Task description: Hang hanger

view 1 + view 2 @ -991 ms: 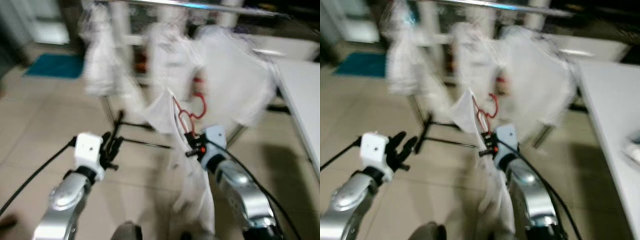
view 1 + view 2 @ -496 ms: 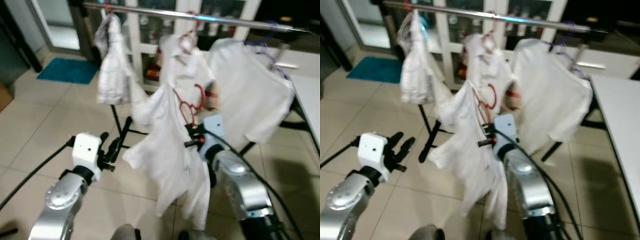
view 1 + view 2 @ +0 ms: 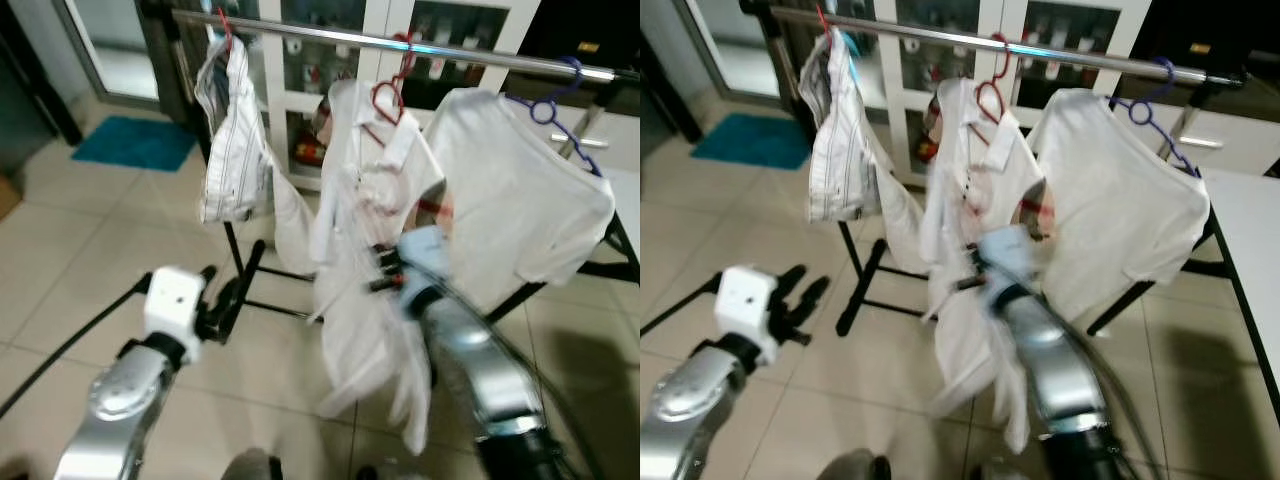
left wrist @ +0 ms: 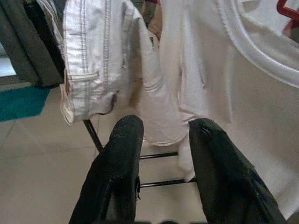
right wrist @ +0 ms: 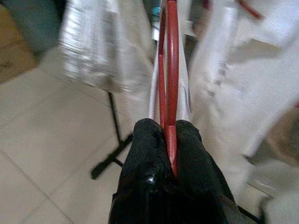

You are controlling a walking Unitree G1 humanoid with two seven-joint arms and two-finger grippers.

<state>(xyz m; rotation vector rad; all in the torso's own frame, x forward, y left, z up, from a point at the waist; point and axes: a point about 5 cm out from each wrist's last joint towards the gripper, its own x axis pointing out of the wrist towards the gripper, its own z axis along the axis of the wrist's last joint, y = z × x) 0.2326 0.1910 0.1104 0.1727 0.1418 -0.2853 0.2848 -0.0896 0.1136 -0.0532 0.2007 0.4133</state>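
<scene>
The red hanger [image 5: 168,70] stood pinched between the right gripper [image 5: 167,135] fingers, carrying a white shirt [image 3: 365,330] just below the rail [image 3: 400,45] — near the middle garment [image 3: 980,170]. The left gripper [image 4: 161,135] hovered spread, lower left, holding nothing.

Both eye views look forward and down from the head at the clothes rail [image 3: 400,45], with both arms in the foreground. The left wrist view looks along its parted fingers [image 4: 124,140] toward hanging clothes beyond the tips. The right wrist view looks close along its fingers at a red hanger [image 5: 169,70] between them.
</scene>
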